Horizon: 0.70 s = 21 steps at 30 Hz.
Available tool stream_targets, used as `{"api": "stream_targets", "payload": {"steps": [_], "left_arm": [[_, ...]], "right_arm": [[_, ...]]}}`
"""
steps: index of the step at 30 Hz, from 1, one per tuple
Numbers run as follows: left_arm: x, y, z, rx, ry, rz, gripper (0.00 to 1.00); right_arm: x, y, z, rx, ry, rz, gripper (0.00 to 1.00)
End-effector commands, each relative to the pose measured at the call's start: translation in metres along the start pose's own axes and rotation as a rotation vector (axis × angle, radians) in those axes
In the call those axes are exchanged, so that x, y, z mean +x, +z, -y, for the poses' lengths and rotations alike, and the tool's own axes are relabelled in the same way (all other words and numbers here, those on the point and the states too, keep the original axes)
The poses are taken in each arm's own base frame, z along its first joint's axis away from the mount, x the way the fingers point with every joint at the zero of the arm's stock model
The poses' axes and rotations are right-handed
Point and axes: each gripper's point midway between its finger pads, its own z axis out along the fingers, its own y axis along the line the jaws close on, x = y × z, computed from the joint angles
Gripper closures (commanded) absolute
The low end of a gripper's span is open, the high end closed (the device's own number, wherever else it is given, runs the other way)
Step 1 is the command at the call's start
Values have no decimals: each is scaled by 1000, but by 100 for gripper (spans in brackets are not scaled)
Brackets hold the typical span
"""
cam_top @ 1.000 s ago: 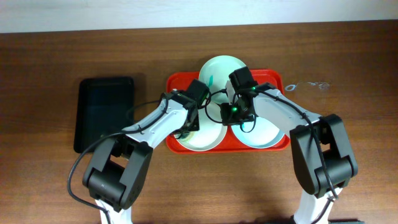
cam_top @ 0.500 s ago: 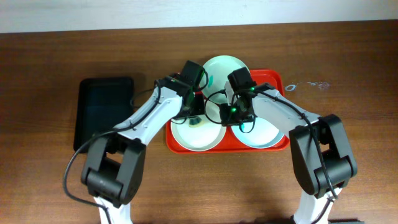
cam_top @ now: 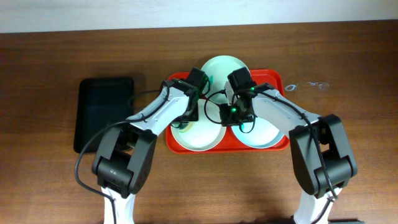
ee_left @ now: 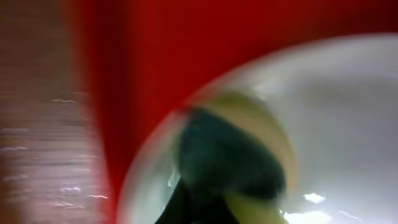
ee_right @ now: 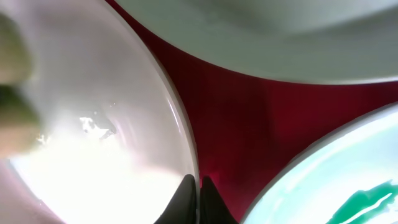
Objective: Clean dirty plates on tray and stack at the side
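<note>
Lower centre, on red tray [cam_top: 275, 79]: white plate [cam_top: 202, 140], rim pinched by right gripper [ee_right: 198, 200], jaws near closed, likely to stop sliding. Sponge [ee_left: 236, 155] pressed there under left gripper [cam_top: 185, 121], grip lost to blur. Upper centre: smeared mint plate [cam_top: 224, 65].

left arm [cam_top: 155, 117], right arm [cam_top: 283, 113]: white links, black joints | black cables [cam_top: 84, 163] | green light [cam_top: 234, 110], perhaps an led

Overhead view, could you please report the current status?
Right hand pinching white plate rim. Left hand at sponge on it, grip blurred. Mint plate, blue plate also on tray, nothing stacked.
</note>
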Motion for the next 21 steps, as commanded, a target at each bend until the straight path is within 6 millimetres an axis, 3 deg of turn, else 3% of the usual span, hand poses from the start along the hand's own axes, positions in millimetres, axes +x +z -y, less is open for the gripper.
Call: {"api": "stream_targets", "payload": {"steps": [1,5,7,8,10,14,17,21], "left_arm": [[-22,0,-56,-317,18,110,100],[-37,-23,-48,-258,-6,138,100],[-47,-43,-40,-180,-30,153,100],[-56,-64,-37,-104,-72,164,100],[-62,-80,-42,-53,-127,177,100],[-66,-97,-71,34,-223,151,100],[-55,-87,-105,4,-282,61,100],[-36,-74,-151,-57,-358,-47,100]], "right_arm": [[-2,-4,5,35,-12,8,96],[-6,-6,4,34,-15,17,96],[-8,-9,4,44,-16,23,96],[-11,-16,9,84,-17,33,96],[-13,-26,11,118,-18,40,96],[-21,-62,12,239,-43,71,96],[-31,-93,4,359,-93,125,96],[-43,-137,-23,526,-192,209,96]]}}
